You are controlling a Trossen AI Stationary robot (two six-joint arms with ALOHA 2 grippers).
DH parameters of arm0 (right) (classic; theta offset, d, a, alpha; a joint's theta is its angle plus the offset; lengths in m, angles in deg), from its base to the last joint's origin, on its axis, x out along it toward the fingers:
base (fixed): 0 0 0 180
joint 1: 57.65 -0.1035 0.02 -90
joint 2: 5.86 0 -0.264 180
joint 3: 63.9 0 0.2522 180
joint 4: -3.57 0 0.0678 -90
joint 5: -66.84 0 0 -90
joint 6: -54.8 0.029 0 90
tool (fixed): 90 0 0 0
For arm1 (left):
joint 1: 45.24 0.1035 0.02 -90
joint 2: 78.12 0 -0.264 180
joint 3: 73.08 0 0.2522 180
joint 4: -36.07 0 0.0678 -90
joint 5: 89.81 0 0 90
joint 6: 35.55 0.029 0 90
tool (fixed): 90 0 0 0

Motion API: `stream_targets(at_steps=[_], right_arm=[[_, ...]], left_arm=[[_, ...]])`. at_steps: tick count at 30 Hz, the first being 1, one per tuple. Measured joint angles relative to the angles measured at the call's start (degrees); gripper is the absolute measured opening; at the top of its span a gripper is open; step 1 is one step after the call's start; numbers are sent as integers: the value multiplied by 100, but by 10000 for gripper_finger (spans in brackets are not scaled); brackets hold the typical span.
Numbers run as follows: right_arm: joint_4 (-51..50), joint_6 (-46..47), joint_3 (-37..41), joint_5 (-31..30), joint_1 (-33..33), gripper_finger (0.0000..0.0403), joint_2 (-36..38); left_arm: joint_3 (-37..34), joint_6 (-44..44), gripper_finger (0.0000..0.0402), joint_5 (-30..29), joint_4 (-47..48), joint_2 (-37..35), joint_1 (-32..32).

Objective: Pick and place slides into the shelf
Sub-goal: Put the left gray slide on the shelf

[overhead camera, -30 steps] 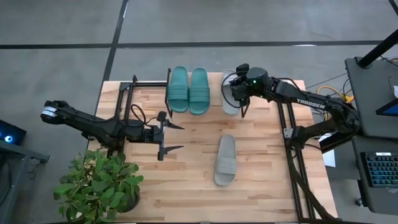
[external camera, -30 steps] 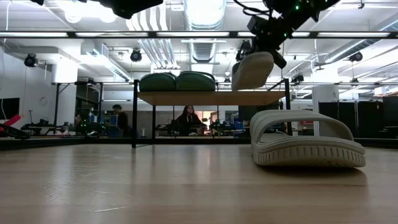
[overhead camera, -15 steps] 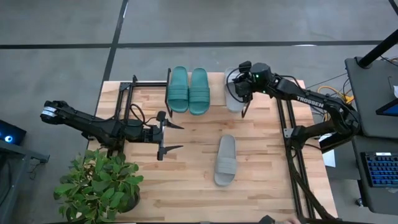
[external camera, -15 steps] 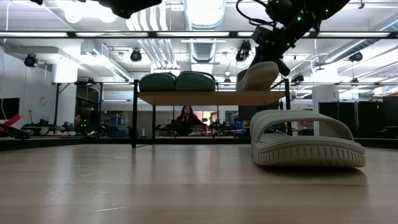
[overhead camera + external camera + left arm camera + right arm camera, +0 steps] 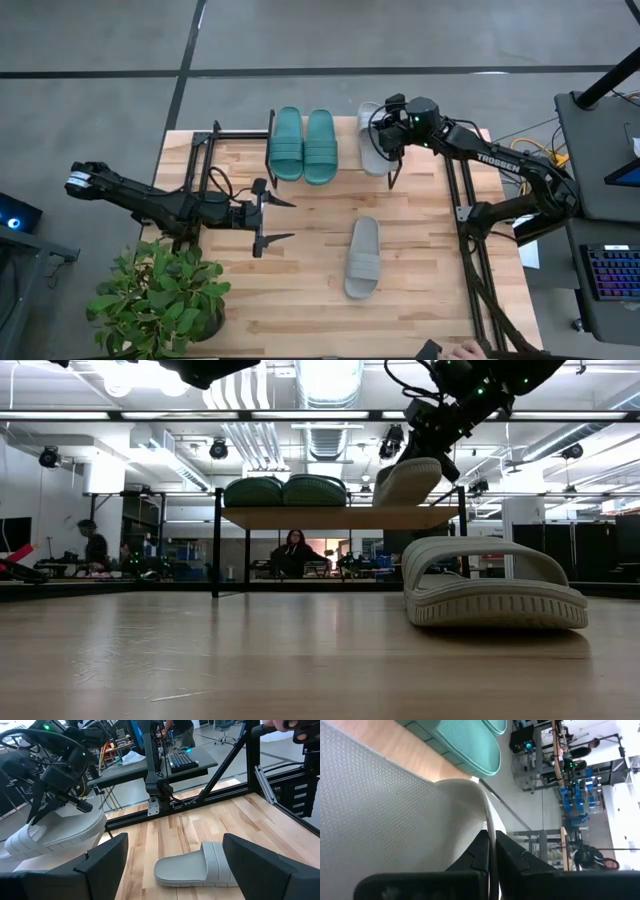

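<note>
Two teal slides [image 5: 303, 145] lie side by side on the shelf [image 5: 320, 517] at the table's far edge. My right gripper [image 5: 388, 148] is shut on one grey slide [image 5: 372, 138] and holds it tilted over the shelf's right part, beside the teal pair. The other grey slide [image 5: 362, 257] lies sole down on the table's middle [image 5: 192, 869]. My left gripper [image 5: 278, 220] waits open above the table's left half, fingers pointing right. My right gripper pinches the grey slide's strap edge [image 5: 487, 827] between its two fingers [image 5: 470, 862], coming slanting from above and the right. The slide is tilted [image 5: 408, 480], its lower end close over the shelf top; whether it touches the plank I cannot tell.
A potted plant [image 5: 160, 295] stands at the table's near left corner. Black frame rails [image 5: 470, 220] run along the right side. Beyond the table are people, desks and a keyboard [image 5: 612, 270]. Bare wood [image 5: 300, 300] lies near the front edge.
My right gripper carried the grey slide a little toward the far edge. The slide turned slightly, its far end swinging toward the teal pair, and now lies flatter than before.
</note>
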Motion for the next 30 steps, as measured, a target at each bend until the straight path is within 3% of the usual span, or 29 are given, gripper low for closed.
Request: stream_targets(at_steps=[12,16,30], right_arm=[[648,-281,-85,-4,467,8,-678],[460,-300,-222,10,459,8,-892],[120,-391,-485,-55,464,8,-776]], left_arm=[[0,2,308,0,37,0,0],[0,4,308,0,39,0,0],[-2,0,308,0,43,0,2]])
